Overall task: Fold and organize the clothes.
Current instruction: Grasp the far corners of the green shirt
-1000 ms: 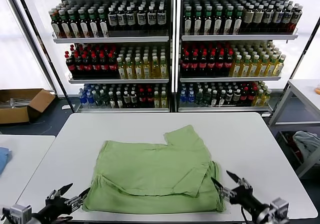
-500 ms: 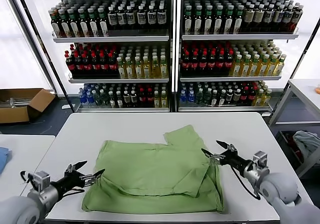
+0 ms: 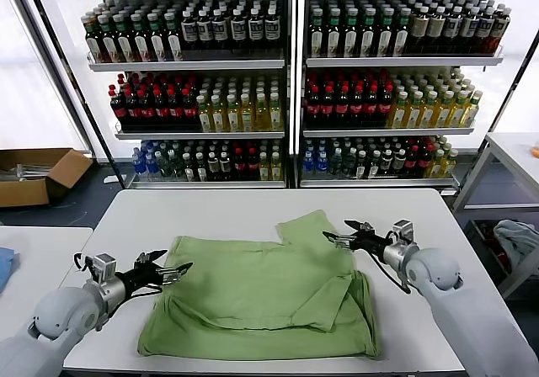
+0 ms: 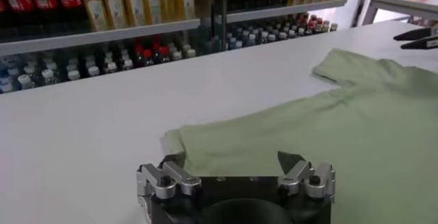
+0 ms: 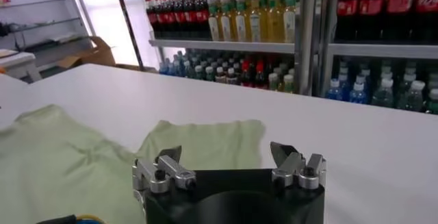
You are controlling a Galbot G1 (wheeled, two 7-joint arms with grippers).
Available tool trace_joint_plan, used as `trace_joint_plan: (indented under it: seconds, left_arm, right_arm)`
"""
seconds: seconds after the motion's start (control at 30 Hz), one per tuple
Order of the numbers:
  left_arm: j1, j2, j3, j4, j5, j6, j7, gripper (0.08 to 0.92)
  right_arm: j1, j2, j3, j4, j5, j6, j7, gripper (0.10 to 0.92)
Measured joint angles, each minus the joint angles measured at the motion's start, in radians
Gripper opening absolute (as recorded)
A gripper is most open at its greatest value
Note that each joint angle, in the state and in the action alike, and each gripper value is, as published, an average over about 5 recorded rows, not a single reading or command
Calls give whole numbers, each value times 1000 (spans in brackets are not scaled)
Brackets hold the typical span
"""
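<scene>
Shirt [image 3: 261,297]: lay flat on the white tabletop [image 3: 227,213], green back up, partly folded; its near hem was close to the front edge, and one sleeve [image 3: 313,230] pointed toward the far side.
Fold: a doubled layer of cloth ran along the shirt's right side, near the right front corner.
Left tool [image 3: 173,272]: was released, jaws spread wide, holding nothing; it hovered low at the shirt's left edge, about level with the upper body of the garment. In the left wrist view the fingertips [image 4: 175,161] stood just short of the cloth corner.
Right tool [image 3: 341,234]: was released, jaws spread wide, holding nothing; it sat at the right edge of the far sleeve, pointing inward across the tabletop. In the right wrist view the sleeve [image 5: 205,143] lay just ahead of the tool [image 5: 226,153].
Tool spacing: the two were well apart, one on each side of the shirt.
Side area: a cardboard box [image 3: 38,175] stood on the floor to the left.
Background: shelves [image 3: 290,61] stocked with rows of bottles stood behind the tabletop.
</scene>
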Motion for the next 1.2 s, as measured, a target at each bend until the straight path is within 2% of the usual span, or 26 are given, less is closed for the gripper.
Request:
trace_joint_plan:
  seconds: [0.5, 0.83, 0.93, 1.0, 1.2]
  left_arm:
    - [-250, -35, 187, 203, 6, -19, 16, 823]
    - [-319, -47, 245, 282, 20, -20, 22, 823]
    - [-321, -48, 252, 290, 24, -20, 24, 815]
    - [-321, -48, 256, 293, 26, -21, 26, 784]
    - [-314, -45, 260, 292, 29, -26, 31, 615]
  right_arm:
    - [142, 77, -90, -170, -24, -8, -16, 823]
    - [176, 99, -118, -241, -38, -6, -22, 821]
    - [177, 102, -125, -248, -44, -8, -23, 776]
    - [177, 103, -128, -251, -46, -8, -23, 716]
    - [167, 103, -130, -251, -49, -7, -26, 543]
